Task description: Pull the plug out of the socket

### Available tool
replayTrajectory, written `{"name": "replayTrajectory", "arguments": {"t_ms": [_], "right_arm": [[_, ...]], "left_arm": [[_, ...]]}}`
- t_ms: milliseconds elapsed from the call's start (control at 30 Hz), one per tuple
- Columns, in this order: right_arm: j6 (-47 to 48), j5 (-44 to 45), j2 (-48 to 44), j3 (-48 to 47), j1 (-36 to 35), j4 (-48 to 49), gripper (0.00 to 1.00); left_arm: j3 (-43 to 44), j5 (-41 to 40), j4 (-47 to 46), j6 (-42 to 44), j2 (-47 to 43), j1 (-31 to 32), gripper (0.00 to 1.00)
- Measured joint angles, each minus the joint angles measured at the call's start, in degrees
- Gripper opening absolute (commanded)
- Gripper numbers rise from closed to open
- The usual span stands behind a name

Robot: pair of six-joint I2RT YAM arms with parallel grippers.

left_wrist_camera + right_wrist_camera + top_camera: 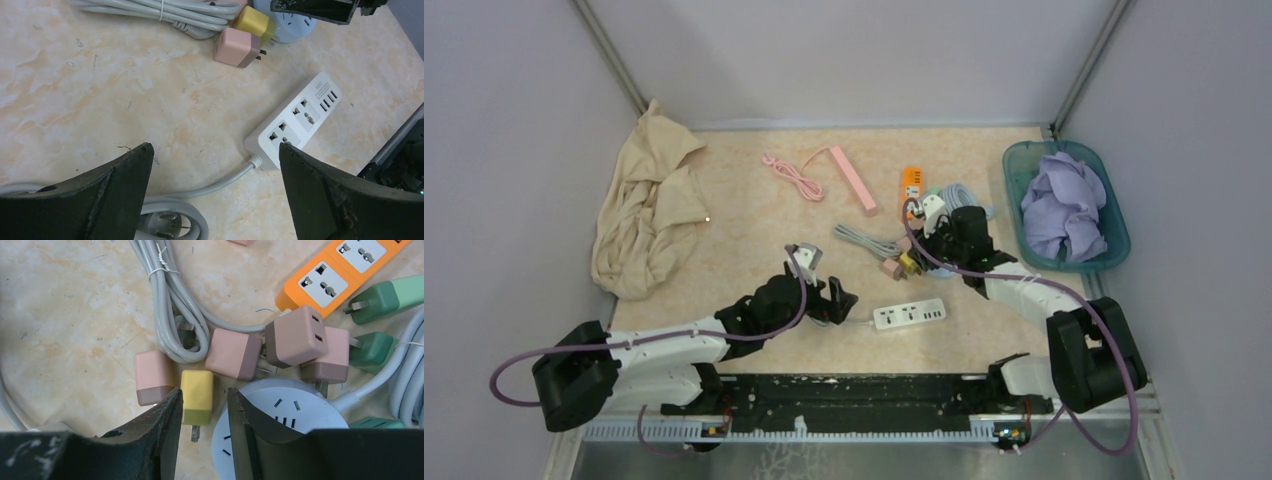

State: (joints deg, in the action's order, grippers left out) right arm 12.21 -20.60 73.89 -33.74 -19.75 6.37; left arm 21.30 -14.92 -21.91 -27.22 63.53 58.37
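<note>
Item 1, my right gripper: fingers parted by a narrow gap, pinching nothing, held low over the table.

Item 2, yellow plug: lies flat on the table and shows in that gap. Its prongs are bare and point back toward my wrist. It sits just beside the round socket and is not seated in it.

Item 3, round socket: pale, slots facing up, partly hidden by one of my right fingers. Two brown-and-pink adapters crowd its far rim; I cannot tell whether either is seated.

Item 4, my left gripper: fingers spread wide, holding nothing, above the cord end of the white power strip. The strip's grey cord curls back to a loose plug.

Item 5, near the round socket: orange power strip, green plugs, pink adapter, tied grey cable bundle.

Item 6, farther off: pink strip, beige cloth, teal basket holding lilac cloth
</note>
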Motion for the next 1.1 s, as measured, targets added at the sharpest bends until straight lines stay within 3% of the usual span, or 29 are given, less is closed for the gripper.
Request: {"name": "replayTrajectory", "arguments": {"t_ms": [367,667,800,867,900,1100], "right_arm": [[1.3,-0.5,-1.5,-0.1,0.0,-1.0,0.4],[6.3,-5.8,-3.4,-7.5,2.1,-11.8,0.51],[8.3,-11.8,-7.0,-11.0,6.5,-17.7,0.64],[7.9,-14.4,-9.6,-11.8,9.5,-19.2,0.92],[7.2,-15.5,-11.0,-12.3,10.7,-19.9,0.98],[6.2,-15.3,-17.7,-22.3,13.3,-28.5,0.99]], "left_arm": [[0.3,-3.7,4.5,-1.9,-3.8,0.0,1.0],[0.5,-7.5,9.2,-2.3,-14.1,0.0,1.0],[4.5,-11.2,15.3,-1.2,-18.3,0.0,1.0],[8.6,-13.3,19.0,0.4,-19.0,0.0,1.0],[10.8,-14.3,20.7,1.4,-19.2,0.0,1.0],[26.2,-18.3,31.2,7.1,-20.2,0.0,1.0]]}}
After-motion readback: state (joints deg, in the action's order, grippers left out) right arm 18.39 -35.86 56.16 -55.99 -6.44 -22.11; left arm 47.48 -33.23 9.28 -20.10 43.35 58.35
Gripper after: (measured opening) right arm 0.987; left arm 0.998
